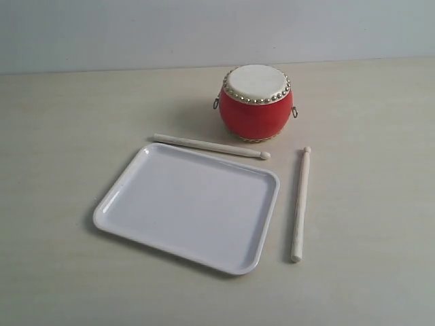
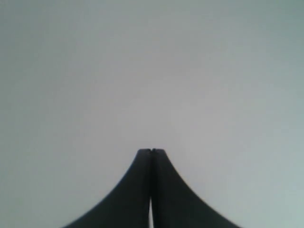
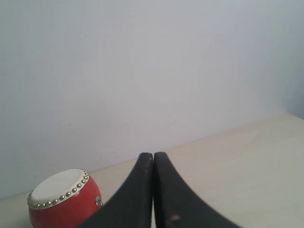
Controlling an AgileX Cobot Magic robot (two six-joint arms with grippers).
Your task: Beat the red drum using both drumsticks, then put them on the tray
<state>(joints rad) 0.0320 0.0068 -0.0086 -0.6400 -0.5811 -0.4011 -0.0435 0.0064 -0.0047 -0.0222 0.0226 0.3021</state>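
Observation:
The red drum (image 1: 256,102) stands upright at the back of the table, cream skin up; it also shows low in the right wrist view, red drum (image 3: 61,202). One drumstick (image 1: 211,146) lies between the drum and the white tray (image 1: 115,204). The other drumstick (image 1: 300,204) lies to the right of the tray, tip toward the drum. Neither arm appears in the exterior view. My left gripper (image 2: 151,151) is shut, with only the plain wall before it. My right gripper (image 3: 153,155) is shut and holds nothing, with the drum off to one side of it.
The pale wooden table (image 1: 380,204) runs back to a plain grey-white wall (image 1: 102,27). The tray lies tilted relative to the table's edges, with nothing on it.

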